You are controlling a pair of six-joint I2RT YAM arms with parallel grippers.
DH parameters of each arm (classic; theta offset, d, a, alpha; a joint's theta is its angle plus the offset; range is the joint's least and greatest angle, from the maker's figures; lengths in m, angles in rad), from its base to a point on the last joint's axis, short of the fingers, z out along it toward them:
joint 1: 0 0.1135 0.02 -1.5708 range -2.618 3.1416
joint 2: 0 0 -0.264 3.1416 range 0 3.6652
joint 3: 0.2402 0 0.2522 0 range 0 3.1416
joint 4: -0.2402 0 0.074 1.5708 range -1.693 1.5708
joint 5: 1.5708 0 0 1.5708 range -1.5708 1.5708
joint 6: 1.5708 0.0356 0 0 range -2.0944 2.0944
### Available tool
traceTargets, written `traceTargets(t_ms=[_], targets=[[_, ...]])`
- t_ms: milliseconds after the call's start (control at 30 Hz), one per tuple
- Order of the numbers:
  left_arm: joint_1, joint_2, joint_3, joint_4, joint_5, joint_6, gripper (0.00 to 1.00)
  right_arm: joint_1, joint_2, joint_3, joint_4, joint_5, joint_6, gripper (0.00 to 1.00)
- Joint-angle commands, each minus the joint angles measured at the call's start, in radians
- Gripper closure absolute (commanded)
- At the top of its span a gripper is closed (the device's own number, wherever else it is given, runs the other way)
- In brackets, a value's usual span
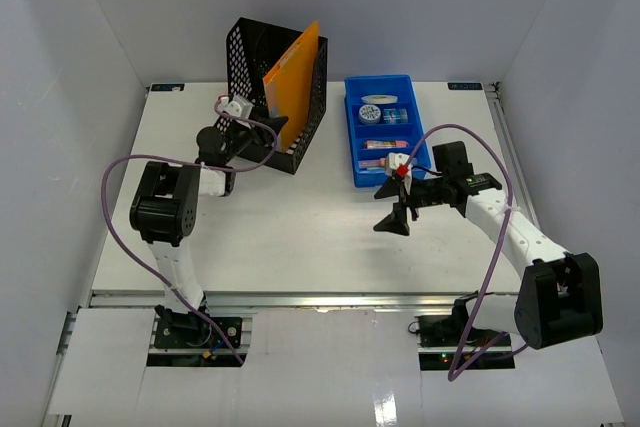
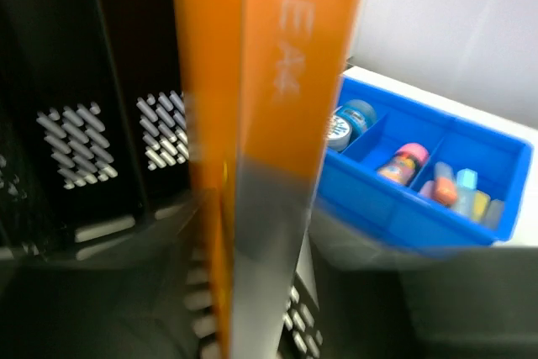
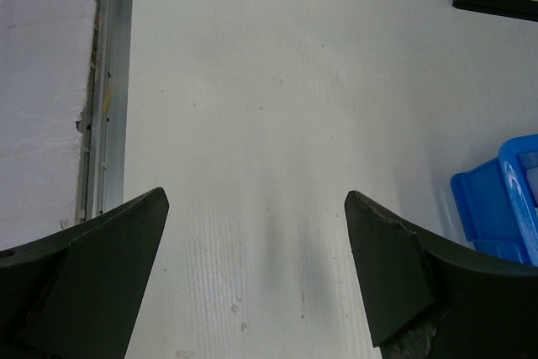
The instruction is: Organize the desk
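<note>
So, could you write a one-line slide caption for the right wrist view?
Open right gripper over the white desk, blue tray corner at right.

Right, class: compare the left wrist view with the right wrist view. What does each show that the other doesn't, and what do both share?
Only left wrist: the orange folder close up, and small items inside the blue tray. Only right wrist: the open right gripper, bare desk, its metal rail. Both: that tray and the black mesh rack.
</note>
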Motion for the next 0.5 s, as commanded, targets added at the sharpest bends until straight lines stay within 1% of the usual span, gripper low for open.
traceTargets(t_ms=[0, 133, 200, 267, 333, 367, 433, 467], targets=[[-0.004, -0.163, -0.080, 0.017, -0.045, 0.004, 0.24, -0.029, 0.002, -0.004, 0.020, 0.000, -0.011, 0.09], [-0.004, -0.272, -0.102, -0.098, -0.071, 0.034, 0.07, -0.057, -0.006, -0.004, 0.020, 0.021, -0.008, 0.09], [-0.005, -0.353, -0.107, -0.165, -0.092, 0.047, 0.03, -0.074, -0.017, -0.003, 0.022, 0.045, -0.006, 0.09], [-0.004, -0.426, -0.119, -0.252, -0.140, 0.060, 0.02, -0.093, -0.030, -0.001, 0.025, 0.086, 0.003, 0.10], [-0.004, -0.558, -0.126, -0.372, -0.207, 0.057, 0.02, -0.107, -0.051, 0.007, 0.040, 0.140, 0.049, 0.10], [-0.004, -0.611, -0.127, -0.445, -0.245, 0.053, 0.02, -0.118, -0.060, 0.010, 0.055, 0.172, 0.098, 0.10], [-0.004, -0.722, -0.134, -0.658, -0.287, 0.041, 0.02, -0.140, -0.075, 0.023, 0.077, 0.246, 0.165, 0.10], [-0.004, -0.790, -0.143, -0.709, -0.290, 0.035, 0.02, -0.153, -0.080, 0.034, 0.077, 0.260, 0.187, 0.10]])
